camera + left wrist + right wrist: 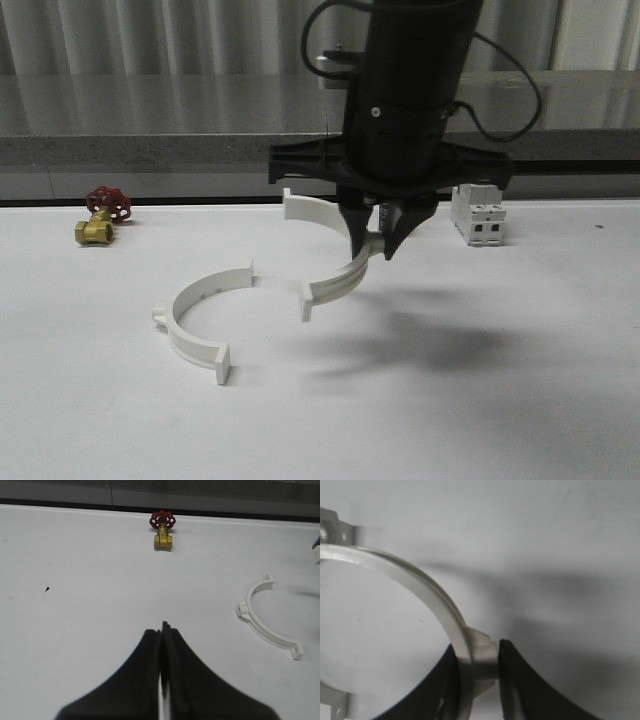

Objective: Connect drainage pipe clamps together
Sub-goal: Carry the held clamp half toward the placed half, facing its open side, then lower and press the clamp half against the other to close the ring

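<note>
Front view puts my right arm straight down over the white table [90,400], its black wrist barrel vertical and my right gripper [383,232] pointing at the tabletop. My right fingers are clamped on the middle of one white half-ring [335,262], right at its small side tab. I hold this half-ring roughly level, both flat ends pointing left and well above the table.

From my right wrist camera, the same half-ring [420,595] curves away from my right gripper [477,672], with the two black fingers [512,680] pressed against either side of the tab.

The second half-ring [195,315] lies flat on the table, below and to the left of the held half-ring and not touching it. Their open sides face each other.

My left wrist camera shows my left gripper [162,650] above bare table with its fingers pressed together, gripping nothing. The lying half-ring [265,625] sits well apart from it.

A brass valve with a red handwheel [100,218] rests far behind the lying half-ring, near the table's back edge. A white switch box [478,216] stands just behind the held half-ring, on its other side.
</note>
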